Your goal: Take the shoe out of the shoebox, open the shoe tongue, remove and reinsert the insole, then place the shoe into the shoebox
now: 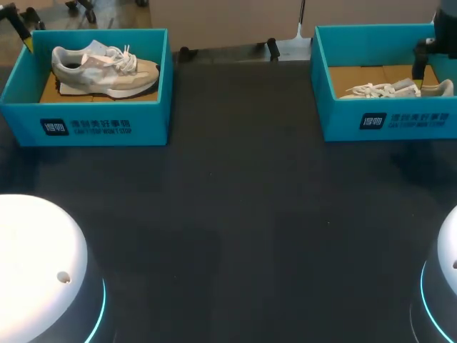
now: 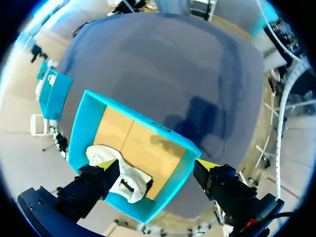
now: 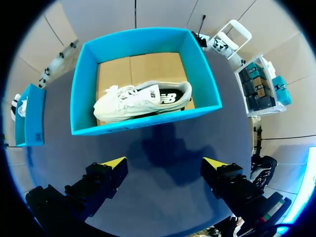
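Two teal shoeboxes sit on the dark bench (image 1: 235,214), both along its far edge: left shoebox (image 1: 150,118) at the far-left corner, right shoebox (image 1: 335,121) at the far-right corner, well apart. Both are open-topped with a bare cardboard floor.

Grey shoe (image 1: 103,70) is inside the left shoebox, standing on its sole, toe toward the middle of the bench, heel toward the left edge. White shoe (image 1: 389,90) is inside the right shoebox, against the near wall, laces toward the middle of the bench. The wall hides its lower part in the head view. Right arm (image 1: 444,28) comes in over the far-right corner, above that box.

Left wrist view: left gripper (image 2: 157,164) hangs above the left shoebox (image 2: 79,128), fingers (image 2: 94,183) spread wide, pinching nothing. One finger sits over the shoe (image 2: 131,177) and hides part of it. The other is outside the box wall, over the bench. Right shoebox (image 2: 49,94) shows far off.

Right wrist view: right gripper (image 3: 165,162) is over bare bench, fingers (image 3: 106,177) spread wide, nothing between them. Right shoebox (image 3: 84,84) is ahead of it, clear of the tips. White shoe (image 3: 140,101) stands on its sole across the box, opening and laces facing up. Left shoebox (image 3: 29,118) is off to one side.
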Robot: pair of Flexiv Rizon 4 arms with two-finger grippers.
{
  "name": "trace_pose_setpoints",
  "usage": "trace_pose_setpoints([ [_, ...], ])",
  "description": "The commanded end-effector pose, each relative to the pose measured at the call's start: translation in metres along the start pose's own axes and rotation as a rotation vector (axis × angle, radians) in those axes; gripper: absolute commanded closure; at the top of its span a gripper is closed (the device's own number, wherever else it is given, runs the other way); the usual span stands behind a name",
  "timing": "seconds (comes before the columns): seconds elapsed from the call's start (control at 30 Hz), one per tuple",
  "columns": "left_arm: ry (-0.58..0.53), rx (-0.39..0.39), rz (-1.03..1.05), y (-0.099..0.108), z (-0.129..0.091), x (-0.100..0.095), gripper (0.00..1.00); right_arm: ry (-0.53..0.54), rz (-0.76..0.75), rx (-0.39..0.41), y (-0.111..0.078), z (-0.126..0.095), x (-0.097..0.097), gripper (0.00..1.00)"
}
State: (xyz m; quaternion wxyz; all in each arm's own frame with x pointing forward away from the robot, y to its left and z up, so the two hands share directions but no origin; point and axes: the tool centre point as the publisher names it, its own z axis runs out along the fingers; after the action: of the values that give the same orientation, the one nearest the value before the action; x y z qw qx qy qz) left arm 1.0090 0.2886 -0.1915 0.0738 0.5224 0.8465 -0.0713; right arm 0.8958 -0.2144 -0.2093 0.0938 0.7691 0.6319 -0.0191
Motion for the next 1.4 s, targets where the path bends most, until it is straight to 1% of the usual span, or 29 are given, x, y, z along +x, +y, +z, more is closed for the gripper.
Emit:
trace_pose_setpoints([
  [0.03, 0.014, -0.073, 0.101, -0.008, 0.01, -0.003, 0.0, 0.001, 0.001, -0.003, -0.002, 0.0, 0.0, 0.0],
  [0.1, 0.028, -0.083, 0.169, 0.004, 0.015, -0.011, 0.0, 0.001, 0.001, -0.003, -0.002, 0.0, 0.0, 0.0],
  [0.13, 0.033, -0.103, 0.184, 0.011, 0.017, -0.013, 0.0, 0.001, 0.001, -0.003, -0.002, 0.0, 0.0, 0.0],
  [0.2, 0.041, -0.085, 0.238, 0.02, 0.019, -0.018, 0.0, 0.001, 0.001, -0.003, -0.002, 0.0, 0.0, 0.0],
  [0.23, 0.055, -0.119, 0.252, 0.029, 0.021, -0.021, 0.0, 0.001, 0.001, -0.003, -0.002, 0.0, 0.0, 0.0],
  [0.3, 0.053, -0.098, 0.3, 0.04, 0.023, -0.026, 0.0, 0.001, 0.001, -0.003, -0.002, 0.0, 0.0, 0.0],
  [0.33, 0.07, -0.037, 0.343, 0.052, 0.024, -0.03, 0.0, 0.001, 0.001, -0.003, -0.002, 0.0, 0.0, 0.0],
  [0.37, 0.078, -0.033, 0.342, 0.058, 0.025, -0.032, 0.0, 0.001, 0.001, -0.003, -0.002, 0.0, 0.0, 0.0],
  [0.8, 0.078, -0.033, 0.342, 0.058, 0.025, -0.032, 0.0, 0.001, 0.001, -0.003, -0.002, 0.0, 0.0, 0.0],
  [0.83, 0.067, -0.02, 0.333, 0.063, 0.027, -0.034, 0.0, 0.001, 0.001, -0.003, -0.002, 0.0, 0.0, 0.0],
  [0.87, 0.084, -0.048, 0.342, 0.073, 0.031, -0.038, 0.0, 0.001, 0.001, -0.003, -0.002, 0.0, 0.0, 0.0],
  [0.97, 0.065, -0.021, 0.346, 0.093, 0.036, -0.044, 0.0, 0.001, 0.001, -0.003, -0.002, 0.0, 0.0, 0.0],
  [1.0, 0.072, -0.01, 0.361, 0.103, 0.038, -0.047, 0.0, 0.001, 0.001, -0.003, -0.002, 0.0, 0.0, 0.0],
  [1.03, 0.079, -0.005, 0.369, 0.106, 0.039, -0.047, 0.0, 0.001, 0.001, -0.003, -0.002, 0.0, 0.0, 0.0],
  [1.4, 0.079, -0.005, 0.369, 0.106, 0.039, -0.047, 0.0, 0.001, 0.001, -0.003, -0.002, 0.0, 0.0, 0.0],
])
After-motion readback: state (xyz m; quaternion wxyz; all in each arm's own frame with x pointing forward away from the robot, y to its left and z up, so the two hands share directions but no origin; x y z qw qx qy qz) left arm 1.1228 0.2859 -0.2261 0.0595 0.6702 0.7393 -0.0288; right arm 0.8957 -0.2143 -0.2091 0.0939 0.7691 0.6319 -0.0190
